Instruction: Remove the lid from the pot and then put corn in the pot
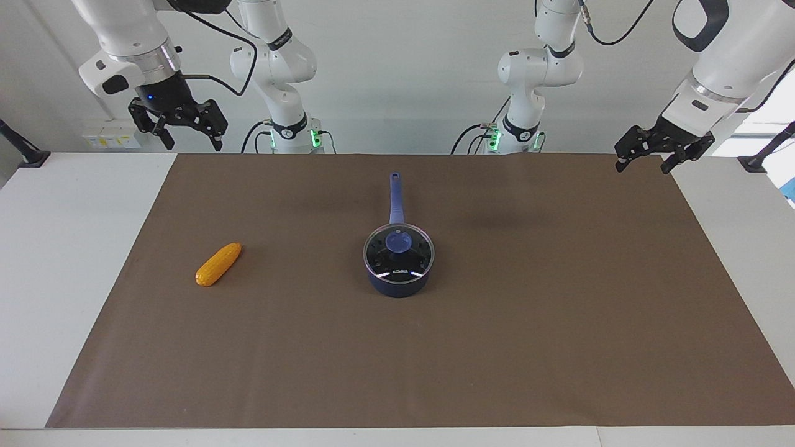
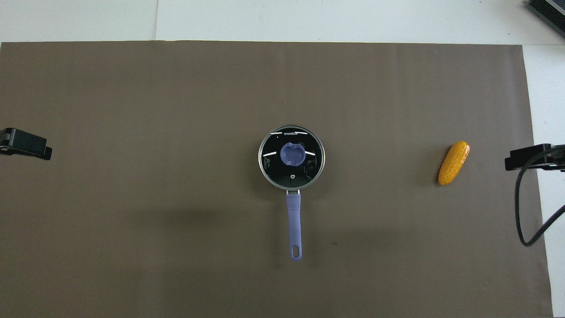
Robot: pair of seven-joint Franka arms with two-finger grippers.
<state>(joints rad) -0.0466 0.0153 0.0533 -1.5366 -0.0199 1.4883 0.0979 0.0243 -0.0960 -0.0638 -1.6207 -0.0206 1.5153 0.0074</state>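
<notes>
Glass and metal-rimmed, the lid [image 1: 398, 251] sits squarely on the pot [image 1: 397, 284] at the centre of both frames, its blue knob [image 1: 397, 242] dead in the middle. The pot's long blue handle [image 1: 395, 197] runs toward the top of the facing view and toward the bottom of the overhead one, so it points at the robots. Brown matting [image 1: 559, 323] covers the table under everything.

The corn [image 1: 218, 264] lies on the mat at centre-left of the facing view and centre-right of the overhead view, toward the right arm's end of the table, well apart from the pot and tilted on a diagonal.

By my reading nothing of the task is done: the lid is still on, the corn untouched. Both steps are left, the lid first, then the cob into the pot.

The right gripper [image 1: 188, 139] hangs in the upper left of the facing view, high over the mat's right side edge in the overhead view, about midway along, its fingers spread wide and holding nothing. The left gripper [image 1: 646, 162] hangs in the upper right of that view, over the mat's left side in the overhead one, about midway along, its fingers likewise parted and empty. Neither touches anything; both arms wait. In the overhead view only dark tips show at the frame's side edges.
</notes>
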